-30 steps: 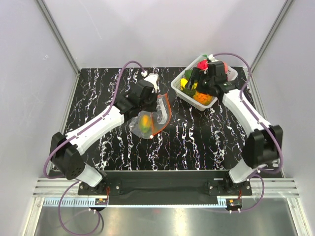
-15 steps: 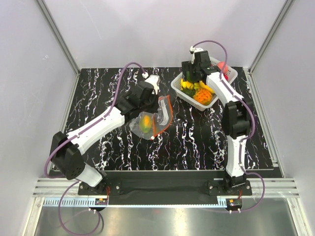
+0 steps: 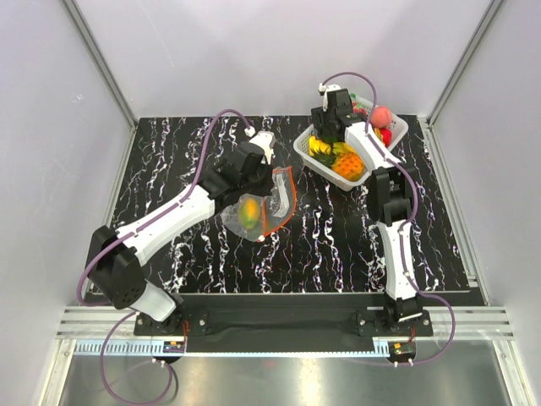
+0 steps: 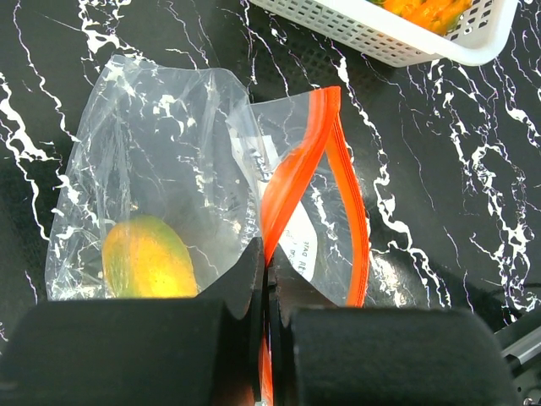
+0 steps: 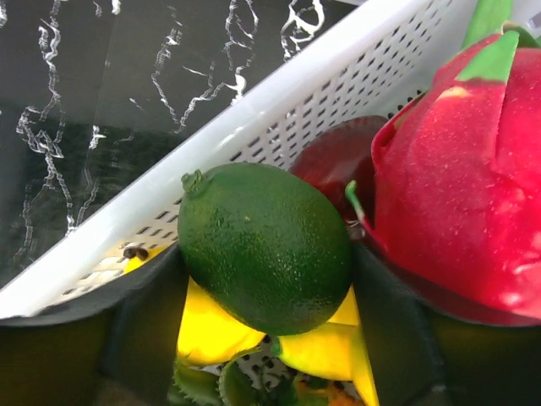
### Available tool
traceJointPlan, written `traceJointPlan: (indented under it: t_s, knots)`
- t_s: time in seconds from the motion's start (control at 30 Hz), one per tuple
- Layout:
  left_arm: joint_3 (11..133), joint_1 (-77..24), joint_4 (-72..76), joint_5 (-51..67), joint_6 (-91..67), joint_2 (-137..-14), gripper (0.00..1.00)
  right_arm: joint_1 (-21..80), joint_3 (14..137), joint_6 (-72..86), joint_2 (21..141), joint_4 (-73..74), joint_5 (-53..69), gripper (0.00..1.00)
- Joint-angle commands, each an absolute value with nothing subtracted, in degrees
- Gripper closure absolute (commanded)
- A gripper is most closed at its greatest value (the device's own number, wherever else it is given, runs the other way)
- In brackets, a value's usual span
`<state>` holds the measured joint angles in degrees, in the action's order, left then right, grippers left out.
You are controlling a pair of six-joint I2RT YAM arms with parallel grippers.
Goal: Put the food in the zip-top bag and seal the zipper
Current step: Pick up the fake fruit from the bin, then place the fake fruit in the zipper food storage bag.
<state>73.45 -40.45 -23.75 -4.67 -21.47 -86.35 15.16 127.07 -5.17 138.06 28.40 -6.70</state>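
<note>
The clear zip-top bag (image 3: 258,207) (image 4: 169,169) lies left of centre with its mouth held up. My left gripper (image 3: 264,179) (image 4: 269,264) is shut on the red-orange zipper (image 4: 292,182). A yellow-green mango (image 3: 248,211) (image 4: 148,258) sits inside the bag. My right gripper (image 3: 326,127) (image 5: 266,258) reaches into the white basket (image 3: 306,156) (image 5: 279,118), its fingers touching both sides of a green lime (image 5: 266,245). Beside the lime are a red dragon fruit (image 5: 461,169) and yellow bananas (image 5: 211,326).
The basket stands at the back right and holds bananas (image 3: 321,145), an orange pineapple (image 3: 348,165) and pink and red fruit (image 3: 382,117). Its near wall (image 4: 406,46) lies just beyond the bag. White walls ring the black marbled table (image 3: 338,245).
My right arm has lowered its gripper into the basket and its fingers have come in round the lime. The left gripper and the bag have stayed put.
</note>
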Motion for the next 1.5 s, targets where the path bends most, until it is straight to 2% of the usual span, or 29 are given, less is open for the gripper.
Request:
traceJointPlan:
  t_s: [0.0, 0.03, 0.1, 0.4, 0.53, 0.67, 0.87, 1.0, 1.17, 1.47]
  knots:
    - [74.1, -40.5, -21.4, -4.7, -21.5, -86.2, 0.98, 14.2, 130.0, -5.3, 139.0, 27.6, -7.6, 0.28]
    - [74.2, -40.5, -21.6, -4.7, -21.5, -86.4, 0.98, 14.2, 130.9, -5.2, 138.9, 28.2, -6.8, 0.36]
    - [74.4, -40.6, -21.6, -4.8, -21.6, -86.4, 0.98, 14.2, 131.5, -4.5, 137.5, 29.6, -6.1, 0.41]
    - [75.1, -40.3, -22.8, -6.2, -21.5, -86.0, 0.98, 14.2, 113.4, -1.6, 116.7, 22.9, -1.9, 0.42]
    - [76.1, -40.3, -23.4, -5.5, -21.7, -86.1, 0.98, 14.2, 100.5, 2.4, 106.6, 21.2, 3.0, 0.43]
    - [77.5, -40.3, -24.8, -5.4, -21.5, -87.5, 0.98, 14.3, 86.9, 7.5, 94.8, 17.5, 13.3, 0.44]
    - [80.0, -40.3, -26.4, -5.6, -21.5, -88.8, 0.98, 15.4, 65.9, 19.4, 76.6, 9.9, 28.1, 0.48]
    - [80.3, -40.3, -26.6, -6.4, -21.8, -88.9, 0.98, 17.0, 54.4, 29.1, 67.0, 3.4, 32.2, 0.48]
    - [80.2, -40.3, -26.4, -6.6, -22.5, -89.3, 0.98, 21.5, 48.1, 36.2, 62.8, -2.9, 33.3, 0.48]
    - [80.5, -40.3, -26.4, -6.8, -23.1, -89.6, 0.98, 28.2, 47.0, 40.2, 67.6, -6.7, 31.2, 0.51]
